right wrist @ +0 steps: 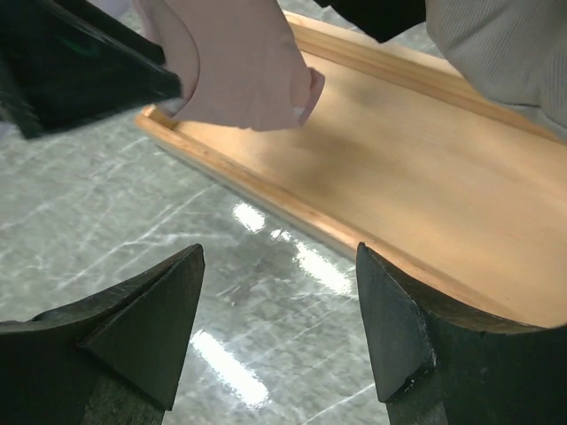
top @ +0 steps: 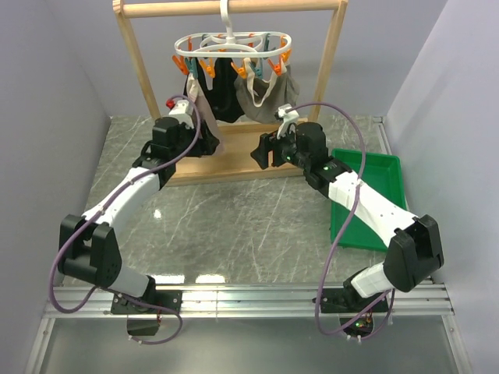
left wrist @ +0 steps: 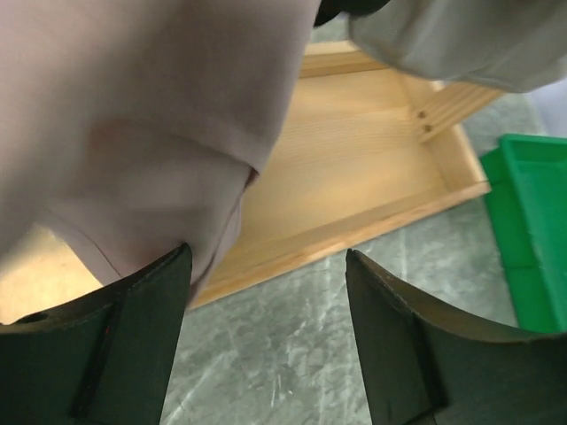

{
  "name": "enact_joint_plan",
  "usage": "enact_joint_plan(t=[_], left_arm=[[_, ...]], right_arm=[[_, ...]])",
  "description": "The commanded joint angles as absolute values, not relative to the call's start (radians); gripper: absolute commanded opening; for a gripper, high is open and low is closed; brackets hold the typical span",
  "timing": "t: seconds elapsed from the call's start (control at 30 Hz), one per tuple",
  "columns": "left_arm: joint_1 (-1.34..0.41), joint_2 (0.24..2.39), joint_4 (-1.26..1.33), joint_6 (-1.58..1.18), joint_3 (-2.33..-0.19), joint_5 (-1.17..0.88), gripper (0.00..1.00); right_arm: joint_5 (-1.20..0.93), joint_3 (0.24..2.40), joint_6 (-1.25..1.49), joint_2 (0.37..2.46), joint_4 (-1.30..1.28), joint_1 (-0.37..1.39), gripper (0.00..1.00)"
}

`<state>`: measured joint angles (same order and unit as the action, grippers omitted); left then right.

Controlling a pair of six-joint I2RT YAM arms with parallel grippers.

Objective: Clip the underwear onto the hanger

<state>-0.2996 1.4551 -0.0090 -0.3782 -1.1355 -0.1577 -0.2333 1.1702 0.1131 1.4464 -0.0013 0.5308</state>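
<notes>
Left gripper (left wrist: pixel 267 257): my fingers (left wrist: pixel 133 336) stand spread and grip nothing. One tip just touches a lower fold of the underwear (left wrist: pixel 133 133), which hangs beside and above it, not between the jaws.
Right gripper (right wrist: pixel 279 257): my jaws here are spread too, and empty. They hover high over the table (right wrist: pixel 106 195), just in front of the wooden base (right wrist: pixel 399 168), with the pink cloth up ahead and apart from them.
Underwear: it dangles under the left end of the hanger (top: pixel 231 39), above the wooden base, so a peg seems to carry it. Which peg, and whether it is one or two, I cannot tell.
Step in hand: to my eye the clipping is at its close or between two pegs, with the cloth hung and both hands free.
Next move: if a second corner needs a peg, one hand would lift the loose edge to the hanger while the other squeezes a peg (top: pixel 257 70) open. If not, both arms need only back away without dragging the fabric.
Around: a black garment (top: pixel 222 97) and a grey-taupe garment (top: pixel 265 101) hang from the same hanger. A green tray (top: pixel 366 195) lies on the table to the right.
In the way: the black garment hangs just beside the pink one, and the wooden post (top: pixel 132 54) stands near my left wrist. My touching fingertip could snag the hem.
</notes>
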Motion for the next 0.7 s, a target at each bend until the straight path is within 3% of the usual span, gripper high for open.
enact_joint_plan(t=[0.0, 0.3, 0.5, 0.67], left_arm=[[-0.333, 1.465, -0.029, -0.385, -1.193, -0.003, 0.75], [-0.316, 1.276, -0.046, -0.428, -0.98, -0.032, 0.67], [-0.301, 1.341, 0.093, -0.46, -0.934, -0.12, 0.87], [-0.261, 1.442, 0.146, -0.5, -0.945, -0.106, 0.93]], right_arm=[[-0.291, 1.184, 0.192, 1.453, 0.015, 0.512, 0.76], [-0.322, 1.186, 0.213, 1.439, 0.009, 0.497, 0.75], [-0.339, 1.177, 0.213, 1.44, 0.015, 0.494, 0.75], [-0.365, 1.183, 0.218, 1.451, 0.015, 0.477, 0.76]])
